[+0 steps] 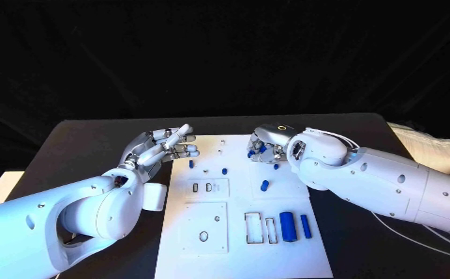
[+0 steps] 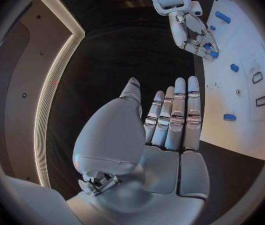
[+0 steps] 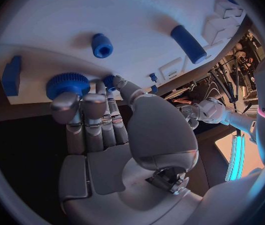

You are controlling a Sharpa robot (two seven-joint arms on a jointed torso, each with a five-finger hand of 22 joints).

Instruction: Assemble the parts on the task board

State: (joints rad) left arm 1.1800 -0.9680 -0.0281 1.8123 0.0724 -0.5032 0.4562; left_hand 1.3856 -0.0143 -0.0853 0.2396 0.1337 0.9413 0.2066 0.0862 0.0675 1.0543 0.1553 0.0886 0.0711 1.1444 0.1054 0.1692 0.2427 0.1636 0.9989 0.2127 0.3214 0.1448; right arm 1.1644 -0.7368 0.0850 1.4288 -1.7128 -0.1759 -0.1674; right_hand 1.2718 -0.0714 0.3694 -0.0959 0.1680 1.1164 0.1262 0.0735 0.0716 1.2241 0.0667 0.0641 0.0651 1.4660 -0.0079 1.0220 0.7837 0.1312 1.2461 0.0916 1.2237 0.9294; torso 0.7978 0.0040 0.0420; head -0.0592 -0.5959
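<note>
The black table (image 1: 93, 142) takes up most of the scene, and the white task board (image 1: 239, 253) lies along its middle, running from the near edge towards the far side.

The left hand (image 1: 161, 147) hovers at the board's left edge, about level with its far half. Its fingers (image 2: 177, 110) are stretched out straight and close side by side, the thumb a little apart, and there is nothing in them.

The right hand (image 1: 269, 144) is over the far right part of the board, fingers (image 3: 82, 110) curled down to the surface. Its fingertips rest on a blue toothed wheel (image 3: 67, 84), and a smaller blue part (image 3: 109, 80) sits right at the thumb tip; whether the hand truly grips either one I cannot tell.

Near the right edge, at the near end, two long blue cylinders (image 1: 289, 226) lie side by side, just right of some dark rectangular slots (image 1: 254, 227). A short blue peg (image 1: 265, 185) lies mid-board, nearer than the right hand. Another small blue peg (image 1: 191, 163) stands just below the left hand's fingertips, with a tiny one (image 1: 224, 170) a little to its right.
</note>
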